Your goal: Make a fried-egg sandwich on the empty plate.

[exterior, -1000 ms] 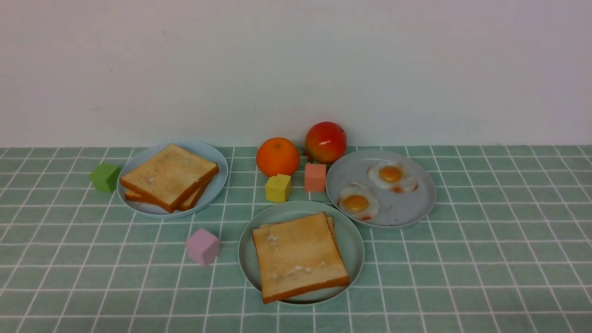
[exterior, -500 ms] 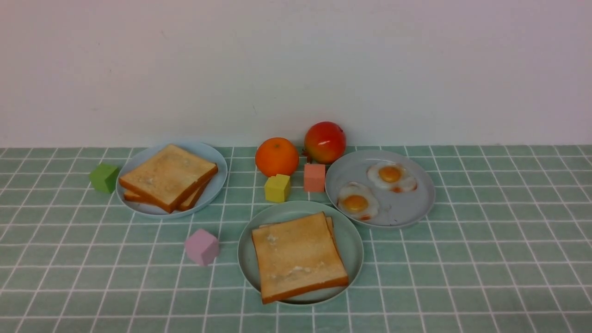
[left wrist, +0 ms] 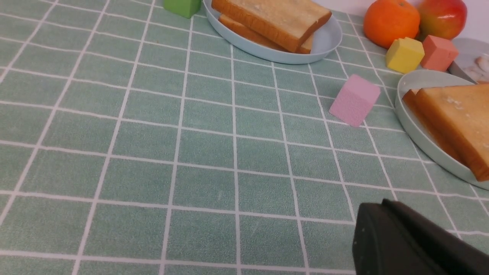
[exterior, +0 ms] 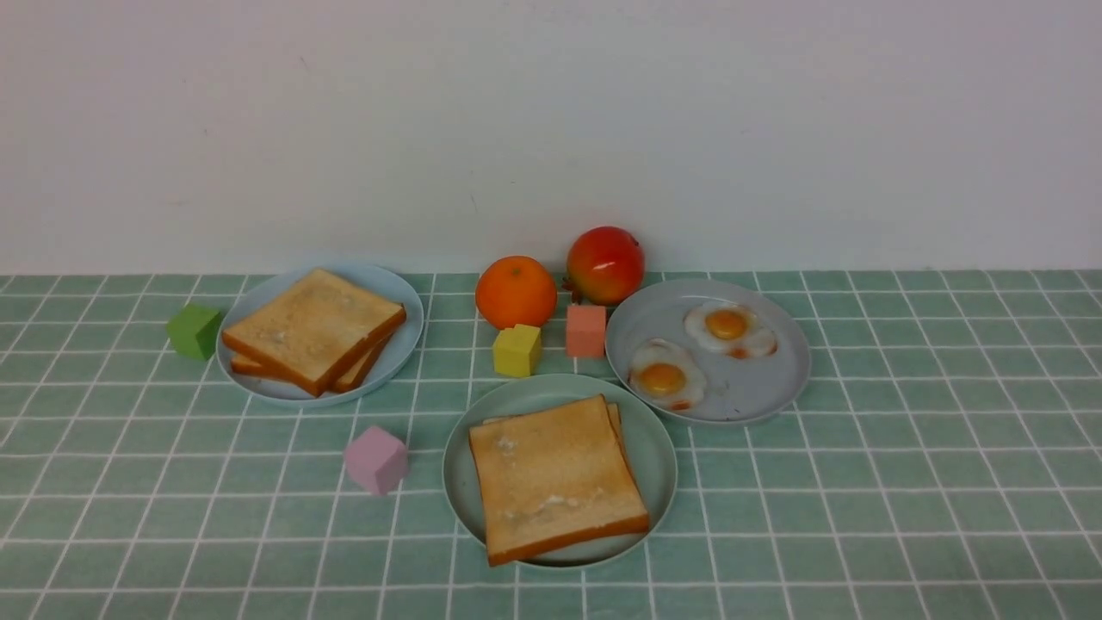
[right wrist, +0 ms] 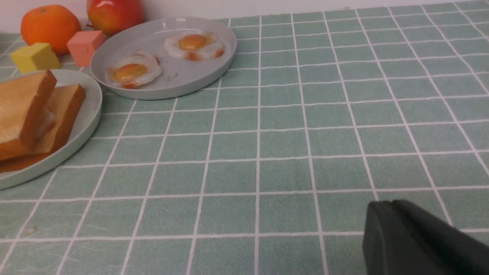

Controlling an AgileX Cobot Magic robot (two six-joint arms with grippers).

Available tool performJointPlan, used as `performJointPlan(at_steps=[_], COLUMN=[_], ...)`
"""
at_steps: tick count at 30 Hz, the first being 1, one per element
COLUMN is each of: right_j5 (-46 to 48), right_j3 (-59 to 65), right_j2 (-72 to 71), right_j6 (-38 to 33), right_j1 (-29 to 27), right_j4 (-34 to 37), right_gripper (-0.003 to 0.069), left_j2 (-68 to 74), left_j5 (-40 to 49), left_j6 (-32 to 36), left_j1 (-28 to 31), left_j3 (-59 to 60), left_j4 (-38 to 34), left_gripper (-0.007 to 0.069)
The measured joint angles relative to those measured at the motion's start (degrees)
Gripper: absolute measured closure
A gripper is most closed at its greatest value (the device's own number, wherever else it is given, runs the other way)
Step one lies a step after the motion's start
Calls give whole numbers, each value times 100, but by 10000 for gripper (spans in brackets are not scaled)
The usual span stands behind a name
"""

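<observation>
sandwich stands stacked on the mint plate, egg only glimpsed

the mint plate [exterior: 659,430], at the near middle of the tiled counter [exterior: 904,499], carries two toast slices [exterior: 555,474] stacked one on the other. in the right wrist view a pale sliver shows between the slices, which may be an egg; it is too little to be sure. if so, the sandwich looks finished, and little is left but to pull clear.

behind and to the right of the mint plate, just beside it, the grey plate [exterior: 775,396] holds two fried eggs [exterior: 663,379]. behind and to its left, the blue plate [exterior: 405,344] holds two more toast slices. an orange [exterior: 516,291], an apple [exterior: 605,264], a yellow block [exterior: 516,350] and a coral block [exterior: 586,330] sit behind the mint plate; a pink block [exterior: 376,459] lies to its left, a green block [exterior: 195,330] beyond the blue plate.

the left pincer [left wrist: 412,240] and right pincer [right wrist: 416,240] show only as dark corners in their wrist views, nothing visibly held; whether they are wide or narrow i cannot tell.
</observation>
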Motion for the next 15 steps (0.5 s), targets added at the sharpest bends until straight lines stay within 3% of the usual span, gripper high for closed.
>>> performJointPlan(at_steps=[15], right_j5=[0], right_j3=[0], right_j2=[0], right_j6=[0], right_j1=[0], right_j4=[0], right_gripper=[623], left_j2=[0], left_j5=[-11], left_j6=[-20], left_j1=[0], left_j3=[0], left_j4=[0], left_gripper=[634])
